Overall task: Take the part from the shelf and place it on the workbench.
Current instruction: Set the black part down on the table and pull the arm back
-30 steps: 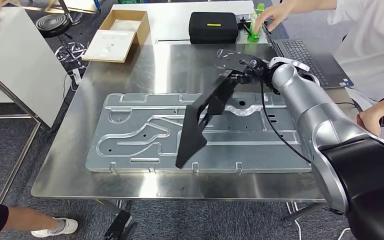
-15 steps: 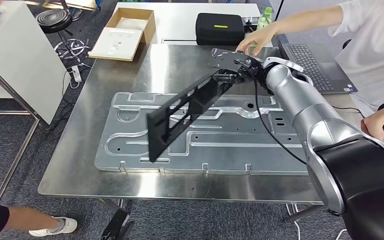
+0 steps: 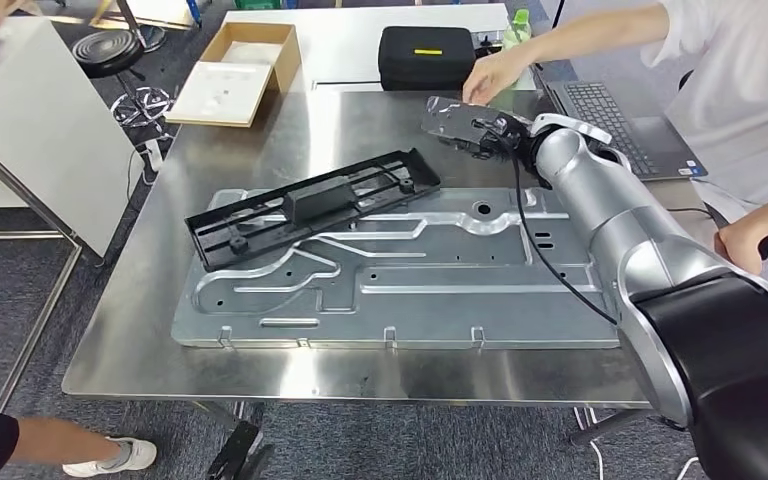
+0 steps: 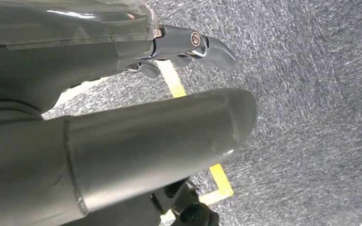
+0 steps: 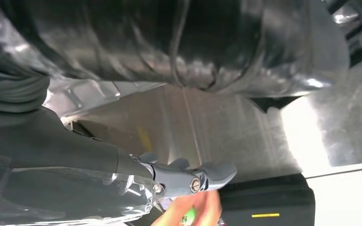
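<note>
The long black plastic part (image 3: pixel 312 205) lies flat on the workbench (image 3: pixel 260 130), resting slantwise across the upper left of the big stamped metal panel (image 3: pixel 410 290) that covers most of the steel top. One end of the part points toward the robot's right hand (image 3: pixel 470 125), the other toward the bench's left edge.

The right hand hovers just past the part's nearer end, apart from it, with nothing in its grasp; its fingers look loosely spread under a clear plastic cover (the glare makes them hard to read). From the right wrist camera the fingers (image 5: pixel 188 176) stretch out over bare steel, holding nothing. The silver right arm (image 3: pixel 610 220) reaches in from the lower right, a black cable running along it.

The left hand (image 4: pixel 122 136) hangs over grey carpet with yellow floor tape; its thumb and fingers are apart and empty.

A person in a white shirt (image 3: pixel 740 90) stands at the far right, one hand (image 3: pixel 485 78) reaching over the bench just beyond the robot's hand. Behind it sit a black case (image 3: pixel 425 55), a green bottle (image 3: pixel 516 25), a laptop (image 3: pixel 620 125) and an open cardboard box (image 3: pixel 240 70).
</note>
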### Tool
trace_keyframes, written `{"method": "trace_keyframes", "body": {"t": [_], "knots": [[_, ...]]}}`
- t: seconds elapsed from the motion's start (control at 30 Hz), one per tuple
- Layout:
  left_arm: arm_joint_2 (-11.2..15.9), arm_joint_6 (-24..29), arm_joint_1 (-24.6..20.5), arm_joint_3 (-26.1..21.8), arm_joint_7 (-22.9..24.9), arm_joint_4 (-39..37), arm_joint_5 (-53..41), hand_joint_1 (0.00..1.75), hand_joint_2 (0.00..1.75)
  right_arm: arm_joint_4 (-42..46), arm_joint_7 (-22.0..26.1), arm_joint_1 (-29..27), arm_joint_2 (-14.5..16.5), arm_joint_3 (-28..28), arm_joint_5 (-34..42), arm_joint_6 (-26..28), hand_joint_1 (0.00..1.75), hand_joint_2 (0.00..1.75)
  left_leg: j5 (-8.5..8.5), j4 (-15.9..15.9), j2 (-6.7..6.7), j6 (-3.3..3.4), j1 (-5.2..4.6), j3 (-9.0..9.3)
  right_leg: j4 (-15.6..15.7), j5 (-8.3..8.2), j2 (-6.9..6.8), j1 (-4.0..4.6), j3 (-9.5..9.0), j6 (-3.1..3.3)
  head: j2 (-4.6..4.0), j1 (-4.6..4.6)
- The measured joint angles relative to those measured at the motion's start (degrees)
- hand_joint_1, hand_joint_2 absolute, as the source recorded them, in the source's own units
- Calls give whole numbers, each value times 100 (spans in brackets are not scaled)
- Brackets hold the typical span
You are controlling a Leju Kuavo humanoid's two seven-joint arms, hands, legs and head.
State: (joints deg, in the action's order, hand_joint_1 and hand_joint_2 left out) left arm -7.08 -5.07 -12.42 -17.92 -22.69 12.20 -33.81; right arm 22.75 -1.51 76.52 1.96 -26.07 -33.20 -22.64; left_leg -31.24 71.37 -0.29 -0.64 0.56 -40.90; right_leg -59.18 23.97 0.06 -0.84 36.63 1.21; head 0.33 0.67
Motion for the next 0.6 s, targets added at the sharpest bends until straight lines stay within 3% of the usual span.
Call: {"method": "trace_keyframes", "body": {"t": [0.03,0.07,0.1,0.2,0.27,0.37,0.43,0.5,0.53,0.57,0.6], "knots": [[0,0,5,-7,0,0,-3,0,0,-5,0,-7,1,-12,0,0,0,0,-76,272,1,-13,7,-130,-1,1,0,2,0,1,0,0],[0,0,10,-13,0,0,-6,0,0,-12,0,-14,1,-18,0,2,0,0,-50,356,1,-19,10,-176,-2,1,0,2,-1,1,0,0],[0,1,12,-20,0,0,-8,0,0,-16,0,-17,3,-25,0,9,0,0,83,211,2,-16,11,-109,-3,3,1,2,-5,-1,0,0],[0,7,6,-36,-6,0,-9,0,0,-19,16,-17,13,-55,15,141,0,0,591,-916,-1,44,-2,437,-9,13,7,14,-22,-34,0,2],[1,17,6,-47,-12,0,-9,0,0,0,81,-38,16,-62,29,367,0,0,652,-1259,-6,88,-28,600,-4,5,13,24,-15,-90,0,2],[1,37,12,-64,-14,0,-9,0,0,90,200,-103,17,-62,31,762,0,0,698,-1328,-2,186,-20,626,-22,33,11,15,1,-191,0,3],[-1,52,7,-71,-15,0,-12,0,0,146,262,-134,19,-62,8,987,0,0,737,-1379,7,253,0,644,-367,268,8,10,151,-231,0,4],[-1,73,8,-77,-14,0,-26,0,0,302,419,-282,17,-62,-109,1567,0,0,742,-1380,11,278,-5,640,-1092,621,8,8,476,-252,0,3],[-2,84,16,-80,-13,0,-34,0,0,441,524,-409,15,-62,-198,1980,0,0,740,-1376,11,283,-6,639,-1407,722,8,5,623,-262,0,3],[-2,93,27,-81,-11,0,-43,0,0,607,607,-553,13,-62,-290,2401,0,0,737,-1370,9,288,-6,639,-1557,726,7,3,695,-267,0,3],[-3,102,37,-82,-9,0,-51,0,0,812,661,-705,11,-62,-370,2772,0,0,730,-1359,5,288,-6,639,-1479,620,6,0,658,-263,0,4]]}}
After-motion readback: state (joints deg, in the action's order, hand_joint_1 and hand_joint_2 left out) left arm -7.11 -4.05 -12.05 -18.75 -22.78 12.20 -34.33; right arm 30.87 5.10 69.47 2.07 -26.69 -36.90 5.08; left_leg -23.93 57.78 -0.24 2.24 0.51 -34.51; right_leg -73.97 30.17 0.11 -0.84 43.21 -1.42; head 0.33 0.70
